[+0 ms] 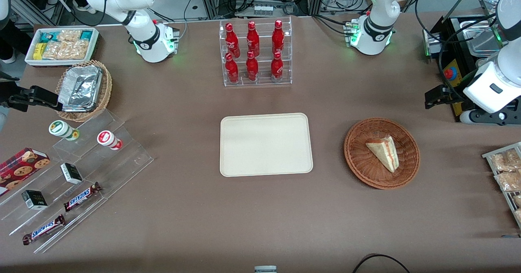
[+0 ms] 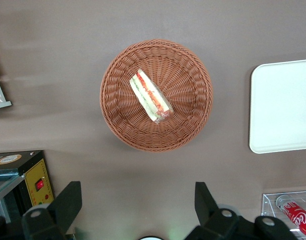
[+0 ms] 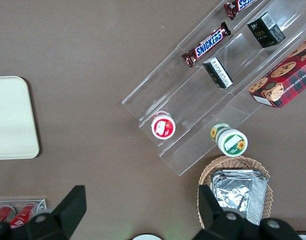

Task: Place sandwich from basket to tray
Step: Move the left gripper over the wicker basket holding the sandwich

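The sandwich [image 2: 151, 95] lies in the basket [image 2: 118, 120], beside the tray [image 1: 228, 167], probably soft and light, best pinched gently across its flat bread faces by the spread tool [image 2: 137, 205] hovering above the worktop [image 1: 260, 220]

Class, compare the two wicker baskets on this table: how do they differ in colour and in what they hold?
The basket is reddish-brown and holds the sandwich; the tan basket, toward the parked arm's end, is lighter and holds foil containers. Both are round and woven. The left arm's hand hangs open above the table, apart from both.
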Robot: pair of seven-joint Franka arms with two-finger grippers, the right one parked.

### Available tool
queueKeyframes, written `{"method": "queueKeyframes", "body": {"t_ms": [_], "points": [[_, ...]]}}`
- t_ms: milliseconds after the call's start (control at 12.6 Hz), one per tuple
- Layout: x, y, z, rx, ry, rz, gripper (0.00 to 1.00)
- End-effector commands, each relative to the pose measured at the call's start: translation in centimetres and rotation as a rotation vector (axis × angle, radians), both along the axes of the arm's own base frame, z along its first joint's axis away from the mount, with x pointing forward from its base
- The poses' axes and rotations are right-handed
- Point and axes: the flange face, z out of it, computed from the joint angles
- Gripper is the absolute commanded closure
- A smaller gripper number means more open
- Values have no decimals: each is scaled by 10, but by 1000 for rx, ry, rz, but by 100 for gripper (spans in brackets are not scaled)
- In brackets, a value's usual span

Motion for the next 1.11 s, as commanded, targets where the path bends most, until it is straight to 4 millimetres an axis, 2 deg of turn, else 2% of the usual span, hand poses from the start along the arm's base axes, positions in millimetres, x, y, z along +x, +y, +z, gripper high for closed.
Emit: {"method": "queueKeyframes", "body": {"t_ms": [0,238,635,1032], "points": [[2,-2,5,-13,9,-3,0],[6,-2,-6,-12,29,-2,0],[28,3,-62,0,94,4,0],[28,8,-115,5,71,14,0]]}}
